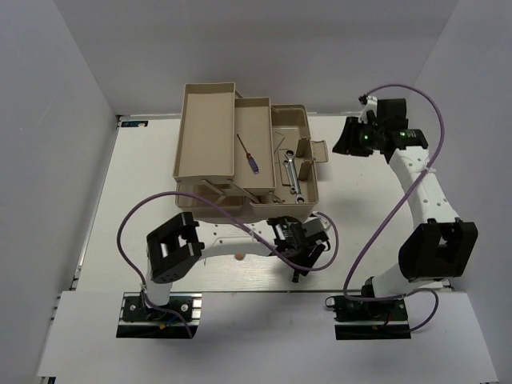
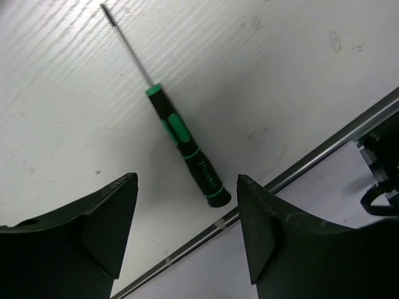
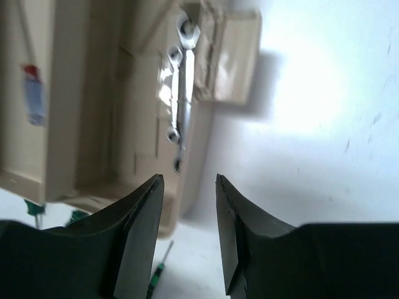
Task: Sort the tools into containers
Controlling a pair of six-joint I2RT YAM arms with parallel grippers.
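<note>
A black precision screwdriver [image 2: 184, 148] with green bands lies on the white table near its front rail, its thin shaft pointing away. My left gripper [image 2: 187, 179] hovers open just above its handle end, a finger on either side, touching nothing. In the top view that gripper [image 1: 299, 258] sits just in front of the beige toolbox. A red and blue screwdriver [image 1: 248, 152] lies in the middle tray [image 1: 260, 120]. Two silver wrenches [image 1: 292, 172] lie in the base tub [image 1: 308, 120]. My right gripper [image 1: 352, 136] hangs open and empty to the right of the toolbox.
The leftmost tray [image 1: 204, 132] is fanned out to the left. A small lid flap [image 1: 310, 150] stands at the tub's right edge. Two green tips [image 3: 34, 208] show below the trays' front edge. White walls enclose the table on three sides.
</note>
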